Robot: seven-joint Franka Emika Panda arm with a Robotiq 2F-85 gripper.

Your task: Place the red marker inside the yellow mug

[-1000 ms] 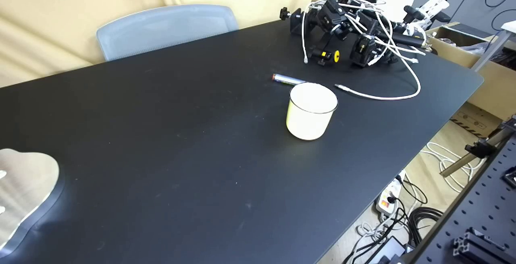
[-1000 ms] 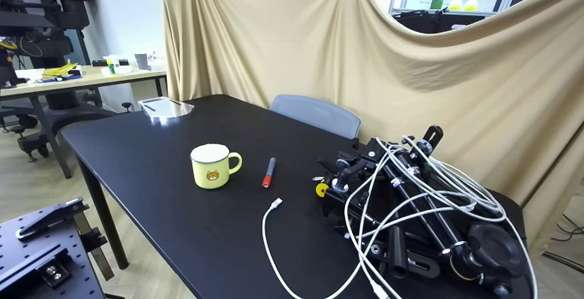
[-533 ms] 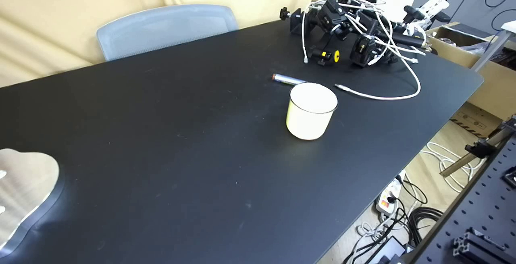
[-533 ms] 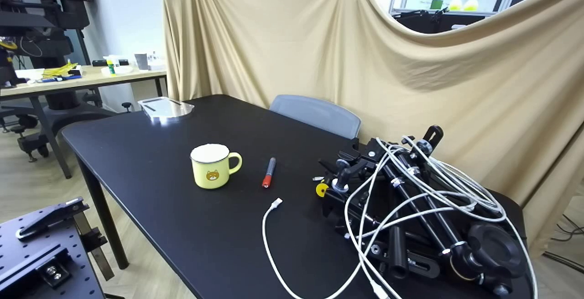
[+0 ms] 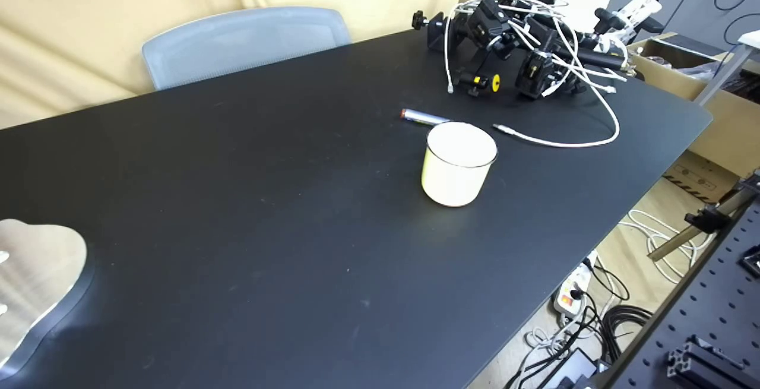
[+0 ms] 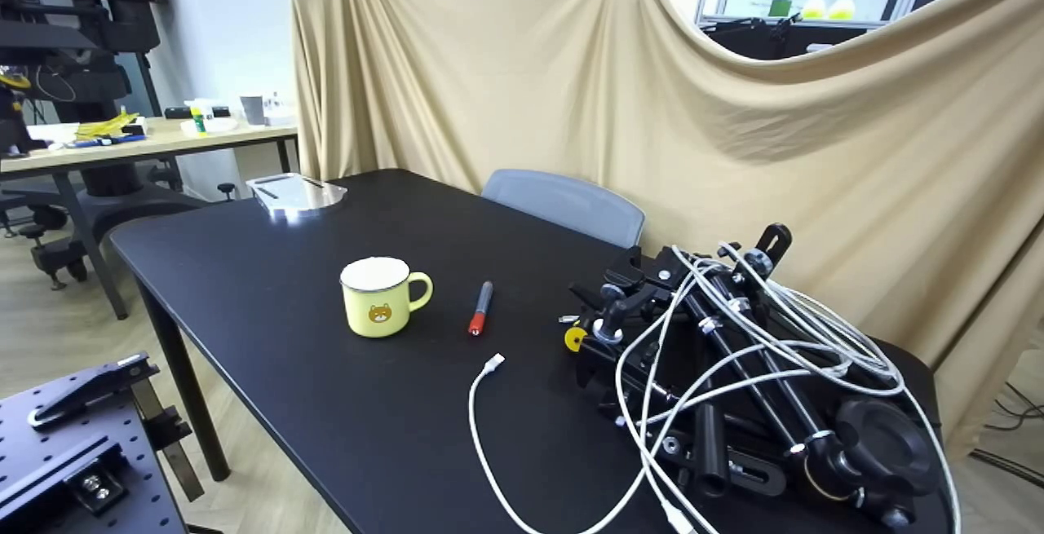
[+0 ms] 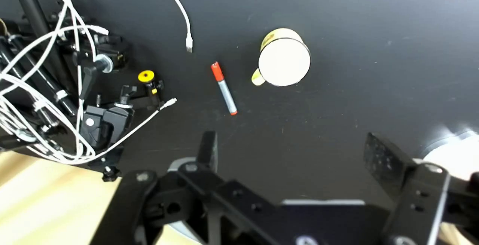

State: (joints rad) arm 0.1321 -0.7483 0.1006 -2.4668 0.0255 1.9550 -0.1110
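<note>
Below and beyond the gripper (image 7: 292, 148), its jaws spread and empty, the red marker (image 7: 225, 89) lies on the table (image 7: 299, 125), likely light, stiff and slick, best pinched across its grey barrel.

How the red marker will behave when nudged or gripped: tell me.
The red marker will probably roll if nudged crosswise, as it looks round and lies on its side on the black tabletop. It is likely light, being far slimmer than the yellow mug. Its straight body suggests that it should stay stiff when gripped.
</note>
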